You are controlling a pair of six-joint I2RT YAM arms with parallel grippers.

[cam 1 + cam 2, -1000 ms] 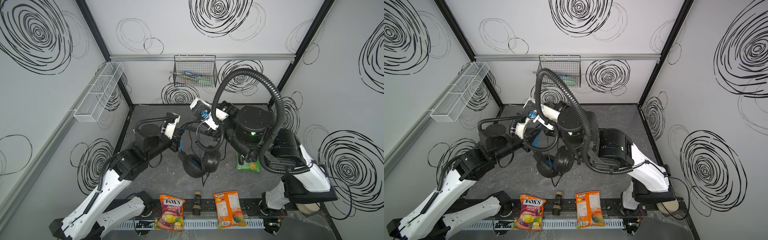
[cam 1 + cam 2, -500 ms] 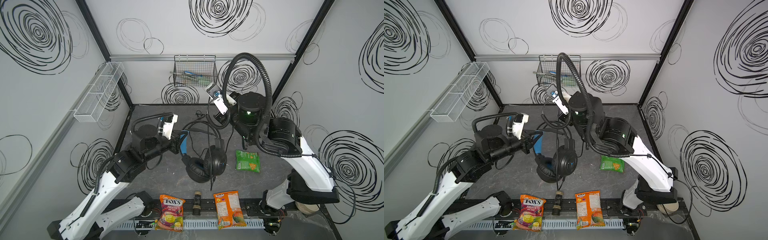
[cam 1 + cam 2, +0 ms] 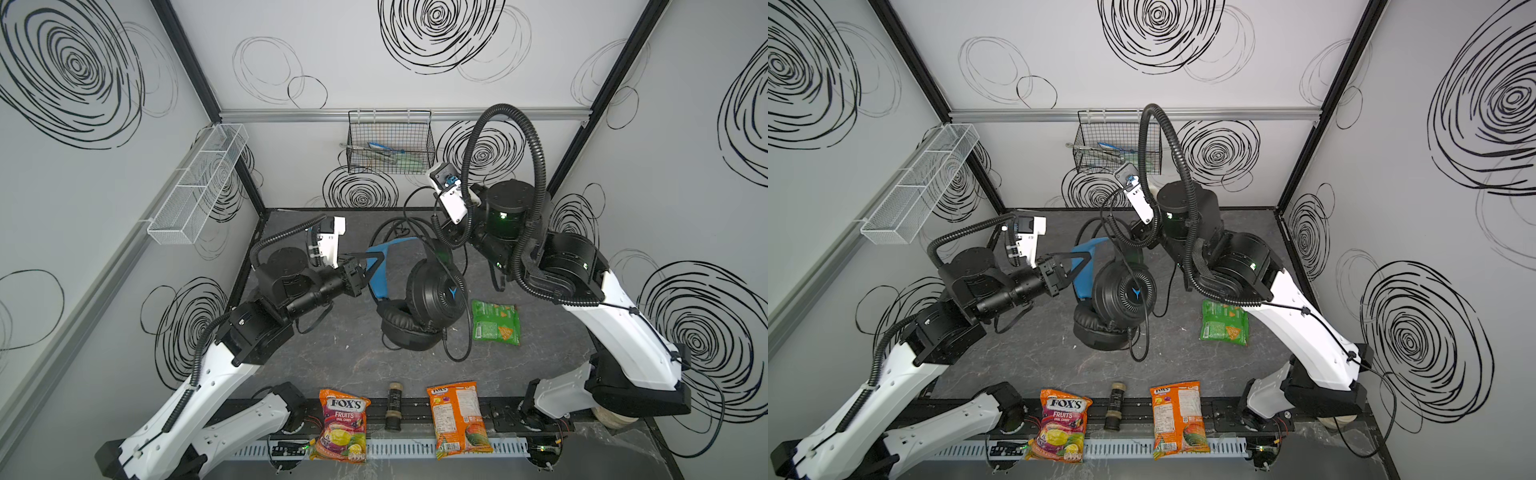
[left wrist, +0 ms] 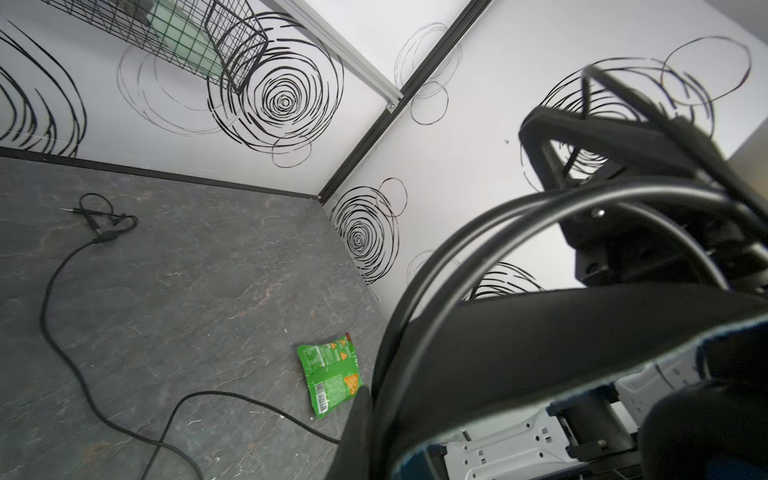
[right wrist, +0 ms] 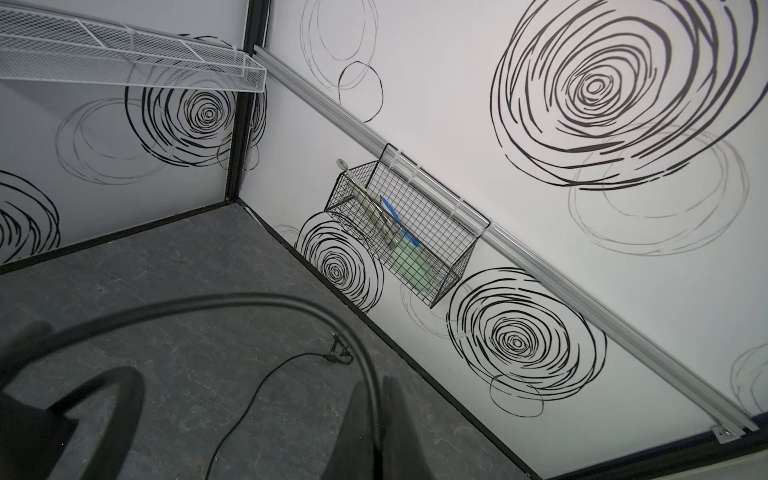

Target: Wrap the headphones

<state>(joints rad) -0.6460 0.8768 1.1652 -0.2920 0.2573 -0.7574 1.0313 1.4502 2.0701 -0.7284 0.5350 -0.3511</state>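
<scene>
Above the grey tabletop (image 3: 332,357) hang the headphones (image 3: 436,291), left gripper (image 3: 368,266) clamping their blue strap (image 3: 379,282) while right gripper (image 3: 441,250), pinching the cable (image 4: 156,444), is swinging rearward, tightening the wrap.

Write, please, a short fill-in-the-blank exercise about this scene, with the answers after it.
1. The left hand is shut on the ___ strap of the headphones.
2. The snack packet lying on the grey tabletop is ___.
3. The candy bag at the front edge reads ___.
Missing words: blue; green; FOX'S.
</scene>
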